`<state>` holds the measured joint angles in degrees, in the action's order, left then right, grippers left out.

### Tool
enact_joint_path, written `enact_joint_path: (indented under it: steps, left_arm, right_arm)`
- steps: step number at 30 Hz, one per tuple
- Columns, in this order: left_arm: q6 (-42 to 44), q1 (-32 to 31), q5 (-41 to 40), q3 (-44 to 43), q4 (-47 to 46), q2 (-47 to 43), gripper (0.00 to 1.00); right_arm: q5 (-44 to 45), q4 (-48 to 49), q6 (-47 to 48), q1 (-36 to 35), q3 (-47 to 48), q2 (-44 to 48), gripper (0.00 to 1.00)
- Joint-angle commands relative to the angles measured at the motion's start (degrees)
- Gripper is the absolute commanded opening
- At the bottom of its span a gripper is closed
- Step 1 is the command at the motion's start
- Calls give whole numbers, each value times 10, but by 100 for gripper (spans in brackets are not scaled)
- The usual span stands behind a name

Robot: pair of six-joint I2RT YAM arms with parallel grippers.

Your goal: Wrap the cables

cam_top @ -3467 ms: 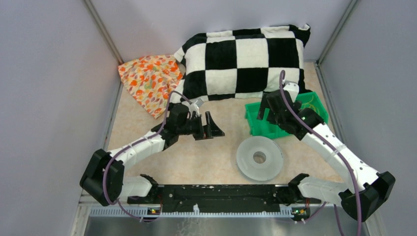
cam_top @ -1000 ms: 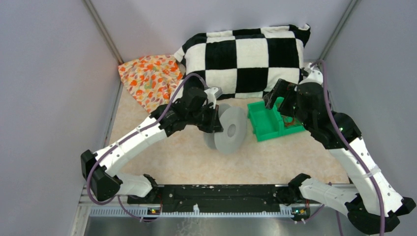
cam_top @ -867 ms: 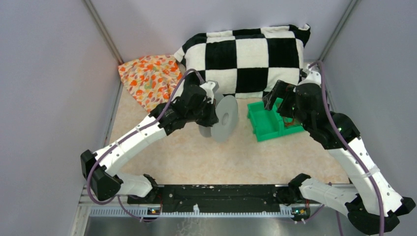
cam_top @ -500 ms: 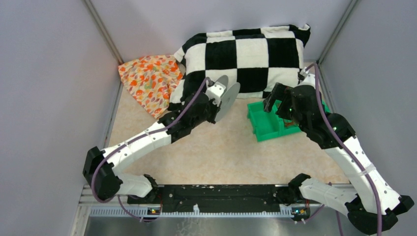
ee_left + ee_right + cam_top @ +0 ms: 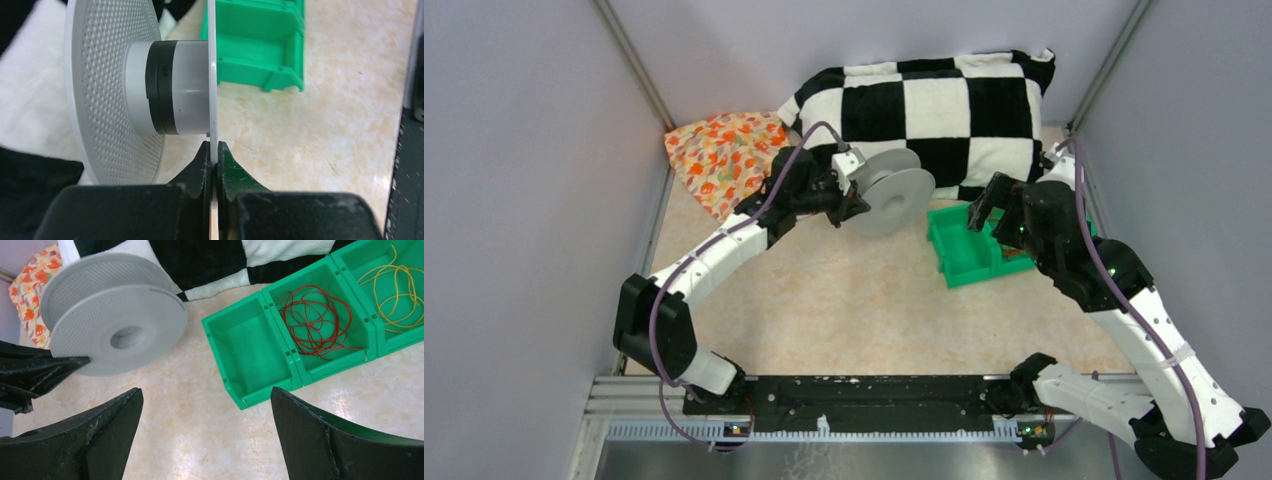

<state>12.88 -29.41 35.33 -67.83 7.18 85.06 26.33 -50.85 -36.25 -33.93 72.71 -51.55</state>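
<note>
My left gripper (image 5: 852, 203) is shut on the rim of the grey spool (image 5: 894, 194) and holds it up in front of the pillow. In the left wrist view the jaws (image 5: 213, 150) pinch the thin right flange of the spool (image 5: 115, 90); its hub has a black band around it. Dark red cables (image 5: 315, 320) lie coiled in the middle compartment of the green bin (image 5: 218, 347). Yellow cables (image 5: 395, 285) lie in the right compartment. The left compartment is empty. My right gripper (image 5: 206, 392) is wide open and empty, hovering above the bin (image 5: 959, 268).
A black-and-white checkered pillow (image 5: 924, 100) lies along the back. An orange floral cloth (image 5: 724, 160) lies at the back left. Grey walls close in both sides. The tabletop (image 5: 854, 310) is beige.
</note>
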Motion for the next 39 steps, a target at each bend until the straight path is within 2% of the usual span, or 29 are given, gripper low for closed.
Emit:
enact_joint_path:
  steps: [1,6,12,15,27,29,31,35,36,38,39]
  left_arm:
    - [106,-5,86,-24,14,-13,0]
    - [154,1,90,21,1,-20,0]
    - [203,10,102,-13,97,7,0]
    - [189,11,98,-21,110,11,0]
    - [146,11,83,18,46,7,0]
    - [131,11,60,20,34,8,0]
    - [124,15,37,-2,60,19,0]
    - [50,17,-41,-59,110,34,0]
    - [3,17,-80,-70,111,32,0]
    - [-157,16,-169,-84,114,20,0]
    - [-205,12,-198,-81,114,11,0]
  right_arm:
    - [18,7,-3,5,-14,10,99]
    - [5,18,-4,5,-20,5,99]
    - [3,20,-6,5,-35,5,99]
    - [19,21,-3,5,-57,3,99]
    - [0,26,-8,5,-90,-11,99]
    - [2,25,-8,5,-87,-10,99]
    - [7,18,-8,4,-81,-9,99]
    - [14,16,-11,5,-90,6,99]
    - [15,19,-11,5,-95,10,99]
    - [23,19,-8,5,-98,10,99]
    - [29,17,-6,5,-97,8,99]
